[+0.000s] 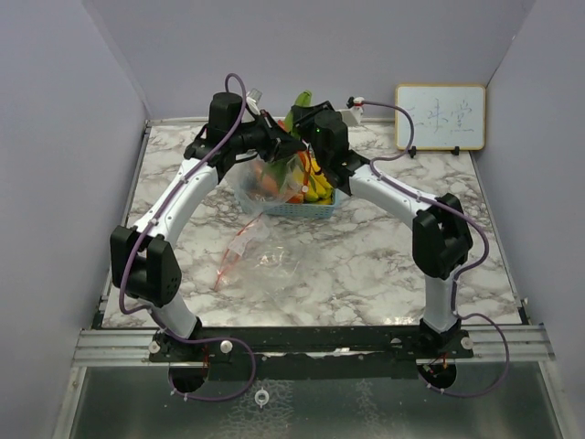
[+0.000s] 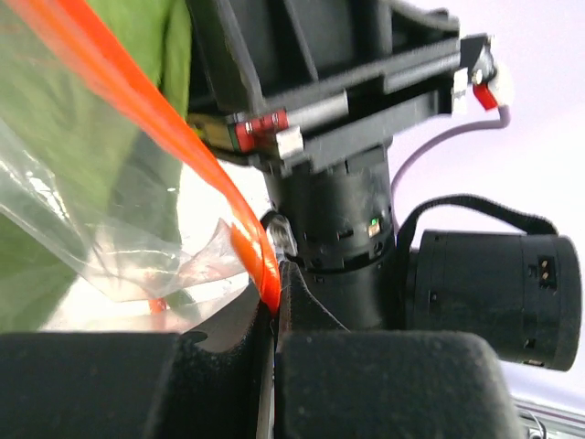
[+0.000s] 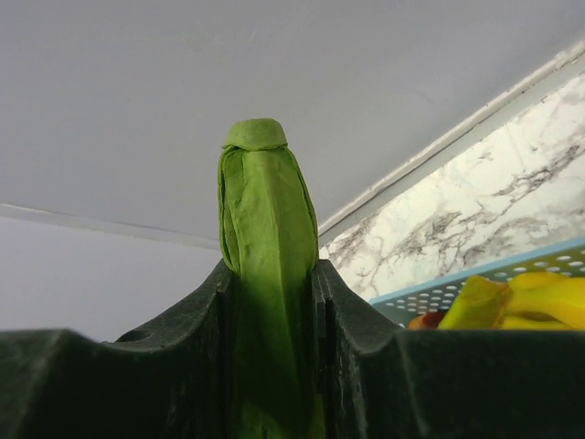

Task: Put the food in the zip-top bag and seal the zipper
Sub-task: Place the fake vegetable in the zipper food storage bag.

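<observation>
White bench (image 1: 366, 265) with grey marble veining. Pale blue perforated basket (image 3: 430, 296); yellow bananas (image 3: 535, 302). Bright green leafy vegetable (image 3: 265, 229). Clear bag (image 2: 110, 247), orange-red zipper strip (image 2: 196, 160). Far right, tan-framed white board (image 1: 440, 117).

Both tools are crowding the far middle of the desk (image 1: 402, 274), the left tool (image 2: 272, 318) pinching the zip-top bag (image 2: 101, 219) and the right tool (image 3: 270, 279) gripping the leafy vegetable (image 3: 265, 201) above the blue basket (image 1: 311, 210), while the side stretches are lying open.
</observation>
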`<action>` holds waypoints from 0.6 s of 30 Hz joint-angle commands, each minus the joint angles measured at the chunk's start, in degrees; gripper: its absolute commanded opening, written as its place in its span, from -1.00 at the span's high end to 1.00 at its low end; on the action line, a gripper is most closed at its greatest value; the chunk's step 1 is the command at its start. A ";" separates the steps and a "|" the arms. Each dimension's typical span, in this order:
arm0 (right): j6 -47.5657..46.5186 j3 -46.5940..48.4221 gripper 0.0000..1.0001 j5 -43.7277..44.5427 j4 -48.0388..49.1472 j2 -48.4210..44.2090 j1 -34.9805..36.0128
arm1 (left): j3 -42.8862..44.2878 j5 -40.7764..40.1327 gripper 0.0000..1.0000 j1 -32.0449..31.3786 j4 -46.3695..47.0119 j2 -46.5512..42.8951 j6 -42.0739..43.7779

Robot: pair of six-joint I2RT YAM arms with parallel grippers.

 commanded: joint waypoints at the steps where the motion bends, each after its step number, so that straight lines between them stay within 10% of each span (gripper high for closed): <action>1: 3.29 8.32 0.96 3.68 -1.77 3.56 -2.20 | -1.78 4.46 1.00 -0.46 5.06 -3.57 -1.61; 18: 9.81 8.65 0.96 -3.81 -4.72 6.11 -2.95 | -1.67 4.66 1.00 -0.69 7.67 -1.41 -3.23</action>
